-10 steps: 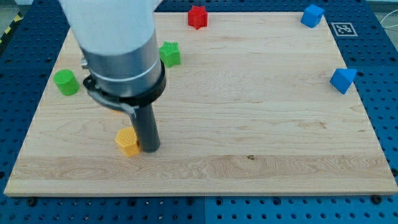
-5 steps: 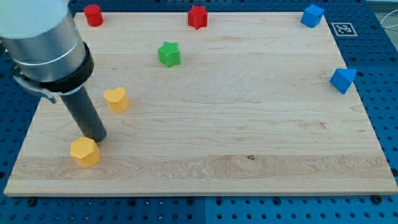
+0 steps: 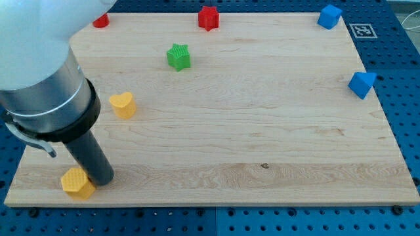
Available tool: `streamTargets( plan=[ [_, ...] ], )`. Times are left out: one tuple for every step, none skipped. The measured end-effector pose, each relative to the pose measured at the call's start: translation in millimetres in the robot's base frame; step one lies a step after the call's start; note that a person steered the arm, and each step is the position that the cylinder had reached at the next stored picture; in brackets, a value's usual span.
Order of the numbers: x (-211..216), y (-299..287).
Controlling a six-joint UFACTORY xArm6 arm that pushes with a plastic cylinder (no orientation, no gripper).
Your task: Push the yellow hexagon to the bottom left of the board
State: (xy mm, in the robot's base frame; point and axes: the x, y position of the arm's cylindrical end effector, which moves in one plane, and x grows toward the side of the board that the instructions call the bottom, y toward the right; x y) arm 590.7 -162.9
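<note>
Tip (image 3: 102, 181) — bare rod, no fingers — touching yellow hexagon (image 3: 77, 183) at its 3 o'clock; hexagon shifted 7 o'clock since earlier frame, now at board (image 3: 275, 190) bottom-left corner — task near done.

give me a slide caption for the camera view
My tip touches the yellow hexagon from the view's right, near the board's bottom-left corner.

The arm enters from the view's upper left, its broad grey-and-white body filling that corner. Below a black collar, the dark rod slants slightly down to my tip (image 3: 102, 181), apparently resting on the table.
</note>
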Motion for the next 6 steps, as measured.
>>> streamTargets(
  plan=[
    [0.1,15.2],
    [20.3,22.4],
    [26.8,22.0],
    [26.5,1.6],
    [26.5,-17.2],
    [26.4,-19.9]
  ],
)
